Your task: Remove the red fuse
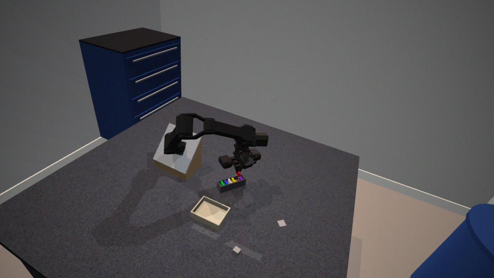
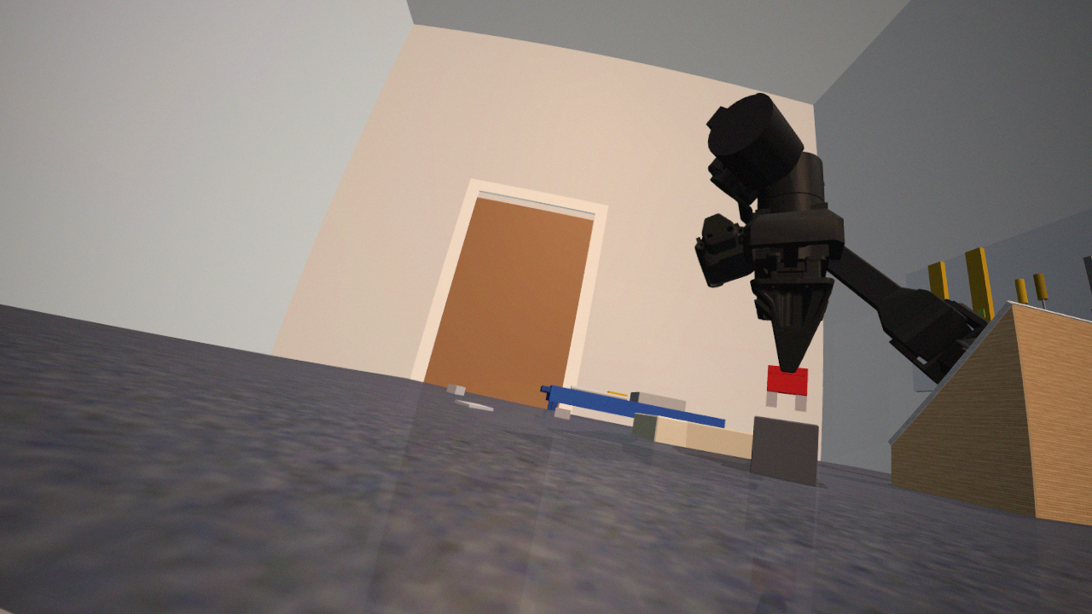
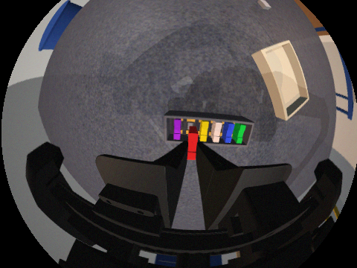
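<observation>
The red fuse [image 1: 238, 173] [image 2: 786, 381] [image 3: 192, 141] is held upright between the fingertips of my gripper [image 1: 239, 170] [image 2: 789, 367] [image 3: 192, 145], which is shut on it. In the exterior view its two pale prongs hang free, a small gap above the dark fuse block [image 1: 232, 186] [image 2: 784, 450] [image 3: 208, 115]. In the wrist view an empty slot shows between the purple fuse [image 3: 177, 129] and the yellow fuse [image 3: 204, 131]. The cream tray [image 1: 203, 220] [image 2: 705, 437] [image 3: 268, 80] stands apart from the block and holds nothing that I can see.
In the block also sit a white fuse [image 3: 216, 132], a blue fuse [image 3: 228, 132] and a green fuse [image 3: 240, 133]. A sloped wooden stand [image 1: 193, 164] [image 2: 961, 427] is near the arm's base. Two small pale pieces lie beyond the tray, one a flat square [image 1: 281, 223], the other smaller [image 1: 236, 249].
</observation>
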`<state>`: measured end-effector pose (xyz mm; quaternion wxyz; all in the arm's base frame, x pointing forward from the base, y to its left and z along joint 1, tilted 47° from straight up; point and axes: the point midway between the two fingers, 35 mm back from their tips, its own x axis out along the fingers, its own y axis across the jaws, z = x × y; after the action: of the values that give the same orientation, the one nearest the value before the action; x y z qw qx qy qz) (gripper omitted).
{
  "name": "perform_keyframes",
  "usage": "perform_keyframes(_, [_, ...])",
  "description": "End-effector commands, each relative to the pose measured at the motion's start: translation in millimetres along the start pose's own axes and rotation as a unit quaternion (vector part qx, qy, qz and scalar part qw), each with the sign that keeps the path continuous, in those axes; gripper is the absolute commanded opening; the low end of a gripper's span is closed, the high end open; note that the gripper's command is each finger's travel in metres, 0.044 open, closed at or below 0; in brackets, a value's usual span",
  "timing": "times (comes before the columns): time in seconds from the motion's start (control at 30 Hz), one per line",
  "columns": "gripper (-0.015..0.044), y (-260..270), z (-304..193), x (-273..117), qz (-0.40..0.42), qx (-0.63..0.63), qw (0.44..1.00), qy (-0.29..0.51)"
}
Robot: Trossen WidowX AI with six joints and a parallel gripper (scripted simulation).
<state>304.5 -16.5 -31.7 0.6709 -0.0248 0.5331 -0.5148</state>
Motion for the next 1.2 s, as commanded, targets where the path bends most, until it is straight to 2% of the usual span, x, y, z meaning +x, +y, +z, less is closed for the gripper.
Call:
perform_keyframes(0.0, [0.0000,1,0,-8,0.003,0.003,1.000,0.001])
perform_keyframes(0.33, [0.0000,-10,12,-14,0.006,0.002,1.000,0.003])
perform_keyframes(1.17, [0.0000,-146,104,-14,0.007,0.002,1.000,0.002])
